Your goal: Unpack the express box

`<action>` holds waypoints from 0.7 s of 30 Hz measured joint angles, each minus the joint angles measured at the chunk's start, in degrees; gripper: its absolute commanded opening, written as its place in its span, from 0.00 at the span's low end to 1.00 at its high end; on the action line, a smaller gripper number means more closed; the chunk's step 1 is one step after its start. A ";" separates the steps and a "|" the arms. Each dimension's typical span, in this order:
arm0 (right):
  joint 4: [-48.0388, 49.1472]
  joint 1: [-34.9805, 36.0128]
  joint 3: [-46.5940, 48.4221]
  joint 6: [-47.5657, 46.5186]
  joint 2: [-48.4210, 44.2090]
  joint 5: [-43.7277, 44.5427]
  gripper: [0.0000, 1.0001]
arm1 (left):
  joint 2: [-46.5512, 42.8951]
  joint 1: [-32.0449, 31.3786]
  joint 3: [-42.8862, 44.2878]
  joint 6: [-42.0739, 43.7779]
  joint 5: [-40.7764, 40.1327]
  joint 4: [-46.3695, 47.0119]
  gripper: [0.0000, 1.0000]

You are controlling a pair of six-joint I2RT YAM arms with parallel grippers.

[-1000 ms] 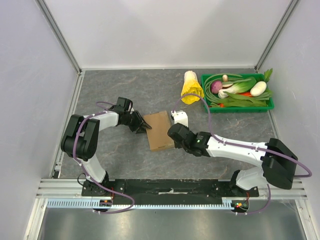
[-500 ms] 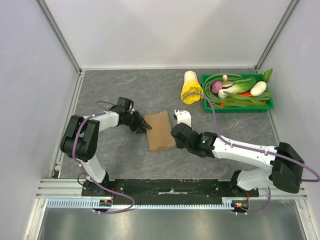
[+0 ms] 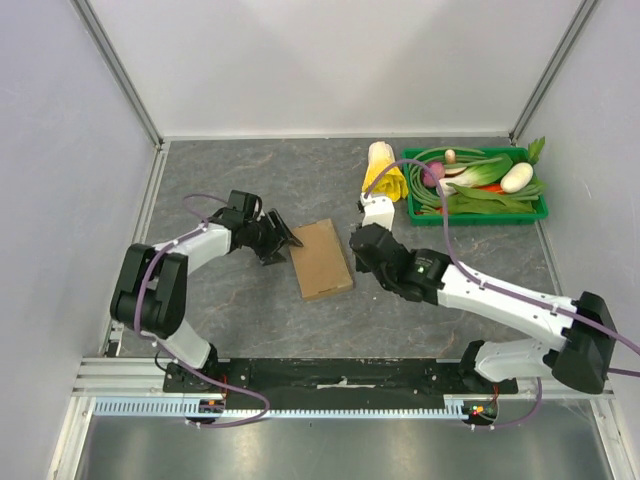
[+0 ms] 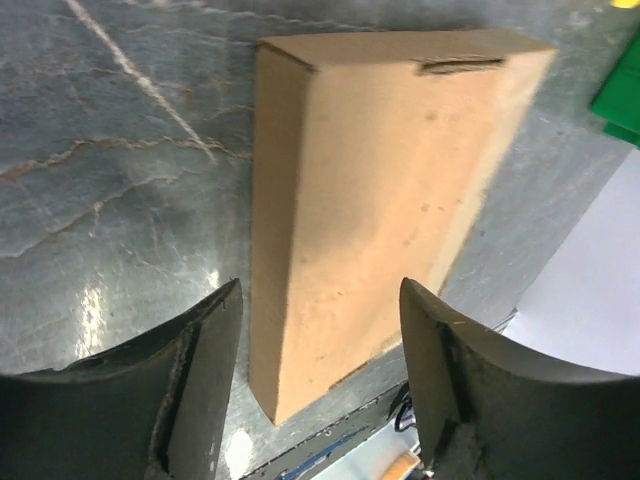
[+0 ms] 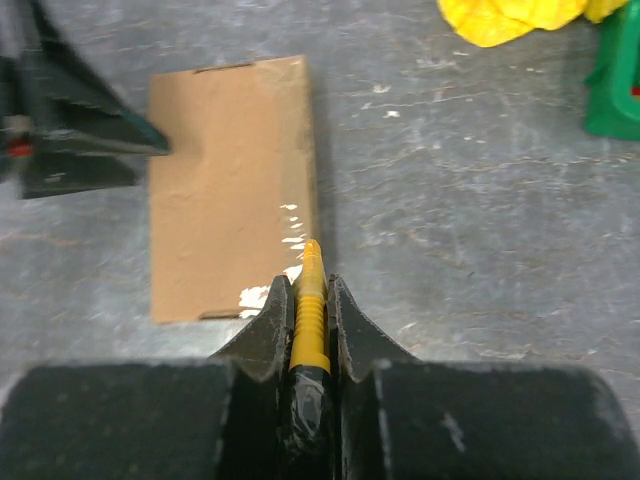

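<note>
Small flat brown cardboard express box lying closed on grey worktop, between both end effectors. Left end effector hovering, fingers apart, box just ahead, ungripped. Right end effector clamping slim yellow ribbed tool, tip beside box edge. Flap unopened, nothing out: unpacking barely starting.

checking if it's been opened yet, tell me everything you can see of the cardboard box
The cardboard box is flat, plain brown and unmarked, its lid closed, with tab slots at the short ends. It lies flat on the grey table between the arms. The open left pincer sits at the box's left long side; contact is unclear. The right pincer holds a yellow tool tipped at its long edge.
</note>
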 measured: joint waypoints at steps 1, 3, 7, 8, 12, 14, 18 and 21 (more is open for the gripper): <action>-0.02 -1.25 0.09 -0.57 0.76 0.22 0.00 | -1.27 0.00 0.00 0.59 -0.37 -0.20 0.72; -0.02 -3.69 0.35 -1.86 3.39 0.42 0.00 | -4.24 0.00 0.02 2.03 -0.94 -0.85 0.72; -0.17 -6.56 1.20 -4.17 11.26 -0.35 0.00 | -9.01 0.00 0.02 4.55 -2.45 -3.54 0.69; -0.44 -6.62 1.44 -4.50 12.92 -0.81 0.00 | -9.92 0.00 0.00 5.03 -3.02 -4.37 0.68; -1.68 -6.58 2.86 -4.76 18.29 -4.39 0.00 | -14.10 0.00 -1.51 6.78 -6.88 -8.92 0.65; -2.03 -6.38 3.15 -4.74 19.04 -6.08 0.00 | -16.20 0.00 -3.10 7.50 -8.81 -10.91 0.64; -2.58 -5.35 4.66 -4.74 19.43 -9.44 0.00 | -20.44 0.00 -5.86 8.44 -12.00 -15.65 0.61; -2.60 -4.39 6.51 -4.70 19.69 -12.70 0.00 | -22.80 0.00 -7.48 8.63 -12.90 -17.35 0.59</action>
